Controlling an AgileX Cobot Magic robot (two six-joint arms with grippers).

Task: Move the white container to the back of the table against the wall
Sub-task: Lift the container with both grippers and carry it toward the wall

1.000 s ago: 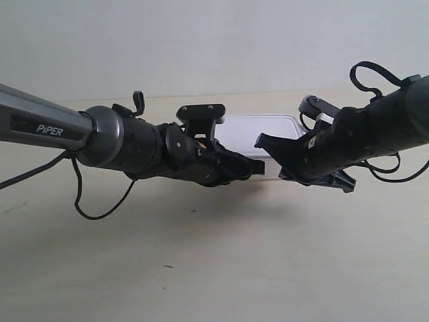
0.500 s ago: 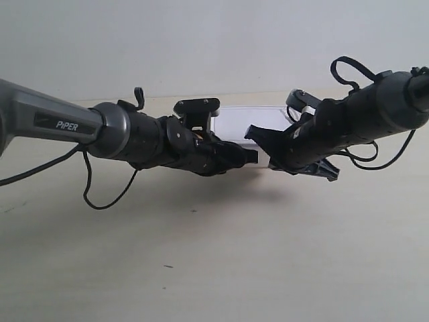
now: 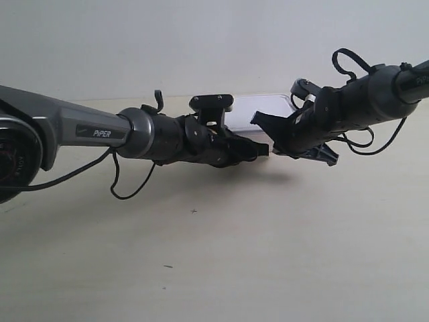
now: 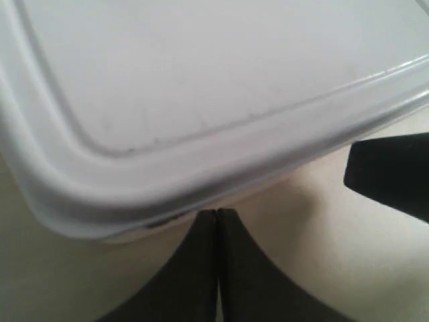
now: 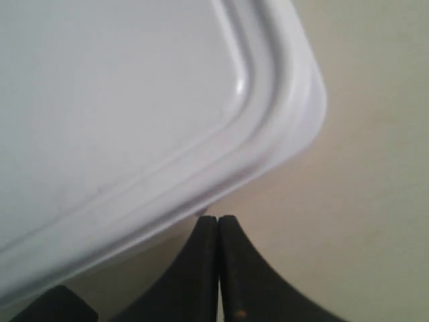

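The white container point(image 3: 259, 107) lies far back on the table point(image 3: 234, 261), close under the wall point(image 3: 201, 40), and both arms hide most of it. Its rimmed lid fills the left wrist view point(image 4: 201, 87) and the right wrist view point(image 5: 114, 100). My left gripper point(image 4: 217, 213) is shut and empty, its tips touching the box's near side just under the lid rim. My right gripper point(image 5: 218, 219) is also shut and empty, tips at the near side by a rounded corner. In the exterior view the left gripper point(image 3: 263, 149) and right gripper point(image 3: 259, 121) meet in front of the box.
A loose black cable point(image 3: 127, 184) droops from the arm at the exterior view's left down to the table. Another cable point(image 3: 375, 141) loops off the other arm. A few tiny dark specks point(image 3: 167, 266) dot the bare beige surface in front.
Both arms have reached farther toward the wall, and the white container has slid back with them. Both grippers stayed shut throughout.
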